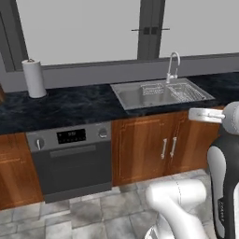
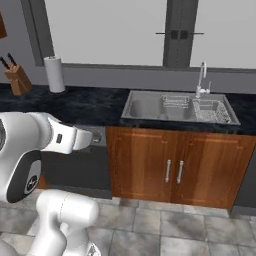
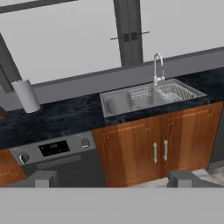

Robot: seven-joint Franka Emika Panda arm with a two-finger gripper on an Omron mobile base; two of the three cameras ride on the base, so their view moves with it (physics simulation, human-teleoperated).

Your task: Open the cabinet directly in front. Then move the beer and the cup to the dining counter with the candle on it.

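Am facing sink (image 1: 161, 94), claw (image 3: 113, 178) spread empty; expecting stiff hinged cabinet door, planning grip mid bar handle.

Black marble counter (image 1: 70, 109) runs along the far wall, with a paper towel roll (image 1: 34, 78) standing at the left and a steel sink (image 1: 161, 94) with a faucet (image 1: 172, 66) to the right. Below there's a dark oven (image 1: 72, 158) beside wooden base cabinets (image 1: 149, 144). The white arm (image 1: 219, 154) rises at the near right.
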